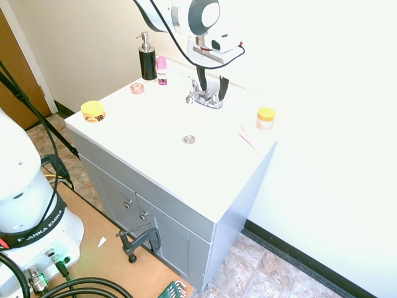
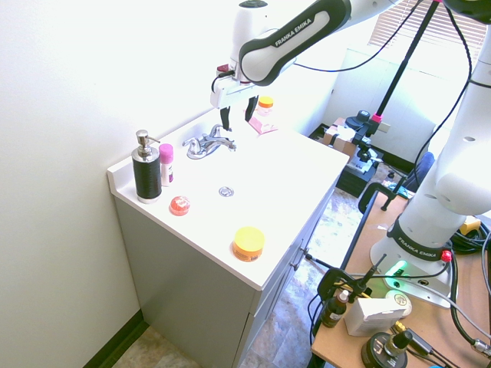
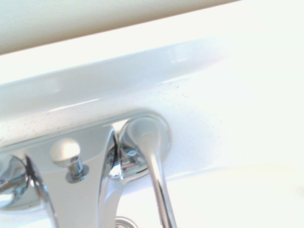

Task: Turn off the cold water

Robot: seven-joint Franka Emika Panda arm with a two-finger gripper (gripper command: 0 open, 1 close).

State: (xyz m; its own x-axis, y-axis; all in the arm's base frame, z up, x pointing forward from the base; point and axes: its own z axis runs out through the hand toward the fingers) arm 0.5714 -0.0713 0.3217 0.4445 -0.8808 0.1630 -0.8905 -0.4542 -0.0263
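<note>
Gripper [image 2: 238, 124]: hung w/ fingers apart nr R lever.
Slim chrome R lever [image 3: 159, 185]: pointed twd basin side.

"FRANKA EMIKA" is what I read on my upper arm [image 2: 295, 34] and on my base [image 1: 40, 226].

The lever [image 3: 156, 175] reaches from its round chrome base across the pale sink [image 3: 228, 118]. Beside it stands the broad spout [image 3: 78, 194], with a round-topped knob [image 3: 66, 153] on it. Part of another handle [image 3: 12, 180] shows on the spout's far side, and the drain [image 3: 126, 223] is partly visible.
</note>
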